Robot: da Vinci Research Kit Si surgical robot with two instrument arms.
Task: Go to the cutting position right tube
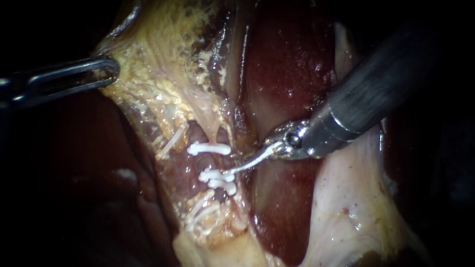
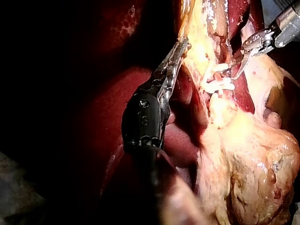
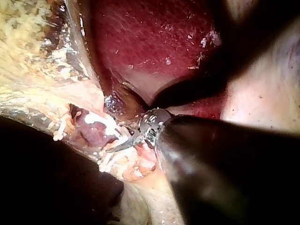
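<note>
Left steel instrument [image 1: 110,73] clenched on yellowish fatty tissue [image 1: 148,86]. Right curved-bladed instrument [image 1: 231,166], jaws parted: centre on reddish tube [image 1: 208,162] between white clips [image 1: 210,148].

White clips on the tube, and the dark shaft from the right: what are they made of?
The white clips look like plastic: opaque, evenly white, matte, no metallic glint. The right instrument's shaft is dark and satin-smooth, perhaps coated metal or composite; I cannot tell. Its wrist piece looks like polished metal: silvery, bright highlights.
</note>
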